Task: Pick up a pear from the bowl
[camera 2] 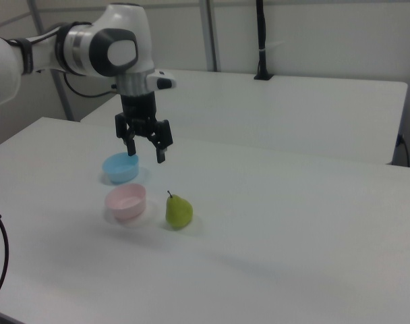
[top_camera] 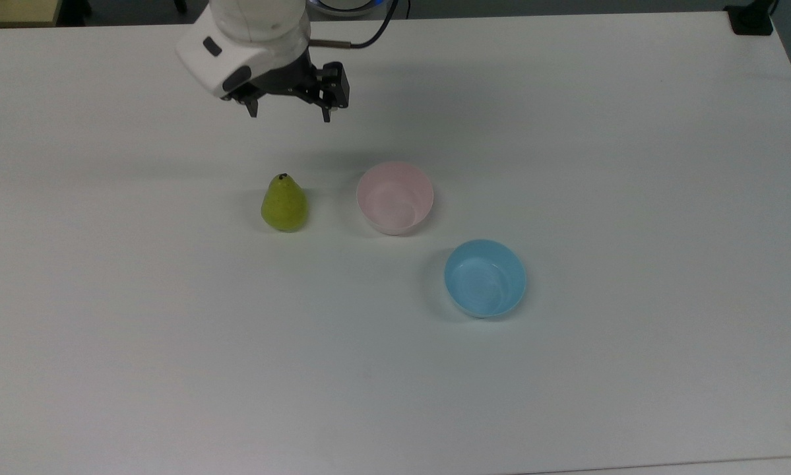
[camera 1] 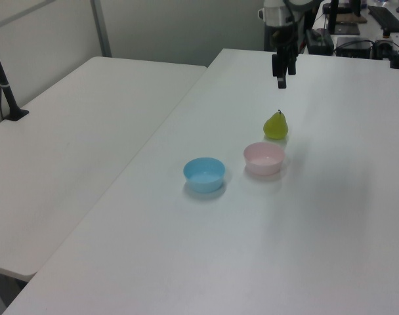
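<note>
A small yellow-green pear [top_camera: 284, 204] [camera 1: 275, 125] [camera 2: 179, 210] stands upright on the white table, stem up, just to the top view's left of the pale pink bowl [top_camera: 395, 197] [camera 1: 264, 158] [camera 2: 126, 202]. That bowl holds nothing. My gripper [top_camera: 289, 110] [camera 1: 281, 80] [camera 2: 145, 152] hangs open in the air well above the pear, touching nothing, with nothing between its fingers.
A light blue bowl [top_camera: 485, 278] [camera 1: 204, 174] [camera 2: 121, 167] sits beside the pink one, also holding nothing. The white table [top_camera: 567, 369] spreads wide around them. A second white table [camera 1: 68, 151] stands alongside, with a black pole [camera 1: 4, 79] on it.
</note>
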Robot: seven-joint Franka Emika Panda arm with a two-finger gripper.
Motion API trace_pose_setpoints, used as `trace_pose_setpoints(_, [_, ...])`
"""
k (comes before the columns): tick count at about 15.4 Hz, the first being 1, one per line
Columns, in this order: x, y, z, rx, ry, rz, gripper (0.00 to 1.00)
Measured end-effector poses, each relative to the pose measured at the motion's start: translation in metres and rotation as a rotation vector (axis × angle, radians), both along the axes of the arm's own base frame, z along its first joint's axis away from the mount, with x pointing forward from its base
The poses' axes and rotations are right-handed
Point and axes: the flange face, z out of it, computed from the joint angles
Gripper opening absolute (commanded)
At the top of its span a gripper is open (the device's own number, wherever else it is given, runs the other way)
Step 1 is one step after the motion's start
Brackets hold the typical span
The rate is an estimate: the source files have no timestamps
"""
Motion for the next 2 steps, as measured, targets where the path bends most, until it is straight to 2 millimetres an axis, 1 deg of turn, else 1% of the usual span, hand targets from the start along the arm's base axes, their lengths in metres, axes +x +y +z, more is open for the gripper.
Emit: trace_pose_setpoints(2, [-0.0032,0.0003,0.0081,-0.011,-0.007,-0.004,1.00])
